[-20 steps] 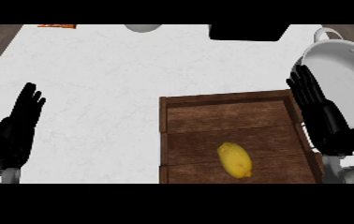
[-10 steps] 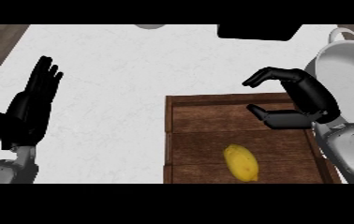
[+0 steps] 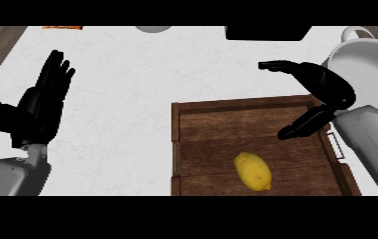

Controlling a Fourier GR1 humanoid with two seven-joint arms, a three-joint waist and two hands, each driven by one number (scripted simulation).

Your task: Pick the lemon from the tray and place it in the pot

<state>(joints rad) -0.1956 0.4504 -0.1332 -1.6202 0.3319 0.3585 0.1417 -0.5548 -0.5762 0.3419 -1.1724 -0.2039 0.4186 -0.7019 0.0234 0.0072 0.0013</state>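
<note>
- One lemon (image 3: 253, 171), yellow, lies on its side on the floor of the wooden tray (image 3: 221, 114), toward the tray's near edge and a little right of its middle; nothing touches it.
- Position unchanged against the two earlier views: the lemon keeps its place on the tray floor, so the pick has not yet begun.
- Right hand (image 3: 319, 85): a second ago it stood flat and upright by the tray's right rim; now it has swung in over the tray's far right corner, fingers arched forward and thumb dropped below them, a wide gap between the two.
- State of right hand: spread for a grasp, holding nothing, touching nothing visible; it hovers well apart from the lemon, which lies nearer the viewer and to the left of it.
- Judgement: this reads as the pre-grasp shaping; the hand has to travel back toward the near edge and down before closing.
- Pot (image 3: 359, 58), white, sits on the counter just beyond the tray's far right corner, partly cut off by the view's right edge.
- Left hand (image 3: 46, 103): flat, fingers straight, resting at the counter's left side, holding nothing.
</note>
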